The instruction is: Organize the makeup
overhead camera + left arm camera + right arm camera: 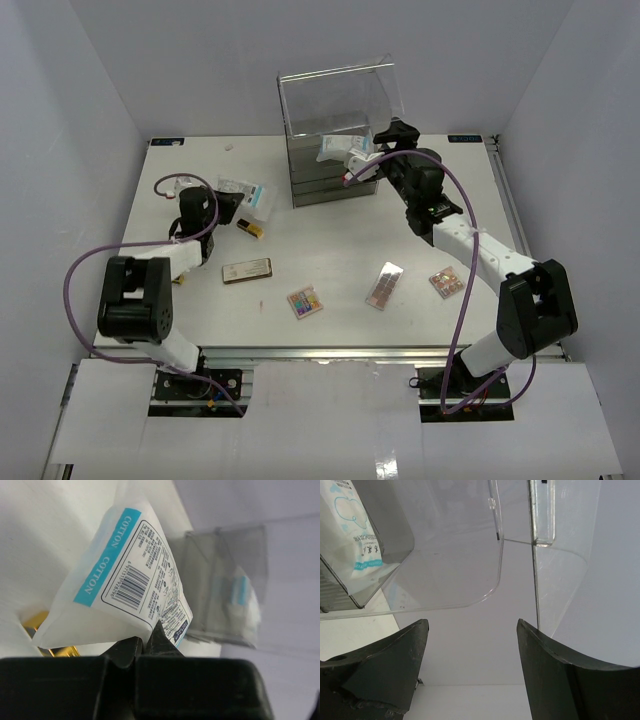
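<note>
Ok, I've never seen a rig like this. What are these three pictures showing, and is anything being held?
These are two robot arms bolted at the near edge of a table, each ending in a two-finger gripper. The wide picture is from a camera above and behind them. The other two are from cameras on the wrists, so each arm's own dark fingers show at the bottom.

On the table stands a clear drawer box. Around it lie a bronze compact, a colourful palette and two pinkish palettes.

The left gripper is shut on the edge of a white-blue cotton packet. The right gripper is open and empty, up by the box's top, where a second packet sits.
</note>
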Motion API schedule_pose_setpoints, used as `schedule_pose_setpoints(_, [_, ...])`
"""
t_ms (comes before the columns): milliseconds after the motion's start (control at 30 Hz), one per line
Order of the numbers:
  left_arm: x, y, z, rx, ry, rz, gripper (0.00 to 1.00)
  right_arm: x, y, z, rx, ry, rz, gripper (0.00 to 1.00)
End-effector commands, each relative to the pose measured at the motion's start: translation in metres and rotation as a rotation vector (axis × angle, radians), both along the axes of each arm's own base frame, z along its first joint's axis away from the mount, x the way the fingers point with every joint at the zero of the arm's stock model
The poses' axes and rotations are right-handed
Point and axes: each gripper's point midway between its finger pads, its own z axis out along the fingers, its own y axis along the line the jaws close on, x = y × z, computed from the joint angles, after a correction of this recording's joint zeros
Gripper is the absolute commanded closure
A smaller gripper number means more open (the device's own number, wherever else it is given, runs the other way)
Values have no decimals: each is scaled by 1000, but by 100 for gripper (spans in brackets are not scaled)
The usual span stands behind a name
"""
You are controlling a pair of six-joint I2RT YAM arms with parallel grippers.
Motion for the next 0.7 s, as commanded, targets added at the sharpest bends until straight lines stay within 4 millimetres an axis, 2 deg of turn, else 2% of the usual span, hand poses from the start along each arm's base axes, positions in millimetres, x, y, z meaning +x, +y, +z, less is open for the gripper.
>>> schedule_pose_setpoints(0, [-44, -31, 64, 0, -198, -147, 100, -8, -6, 43, 97, -100, 4, 22])
schedule_pose_setpoints(33, [-54, -38, 70, 0, -217, -173, 100, -8, -6, 45, 102, -100, 5, 22])
schedule_pose_setpoints(67, [-64, -43, 64, 2, -209, -195, 100, -9, -6, 47, 106, -102, 5, 22])
schedule_pose_setpoints(167, [-91, -77, 70, -2, -232, -306, 100, -10, -6, 49, 113, -102, 7, 22])
schedule_pose_setpoints(333, [-112, -138, 79, -26, -267, -482, 100, -12, -7, 51, 122, -105, 7, 22])
schedule_pose_setpoints(433, [-114, -177, 104, -29, -342, -565, 100, -13, -7, 50, 123, -104, 7, 22])
schedule_pose_setpoints(667, [-81, -224, 133, -27, -433, -599, 100, -12, -7, 47, 126, -101, 8, 21])
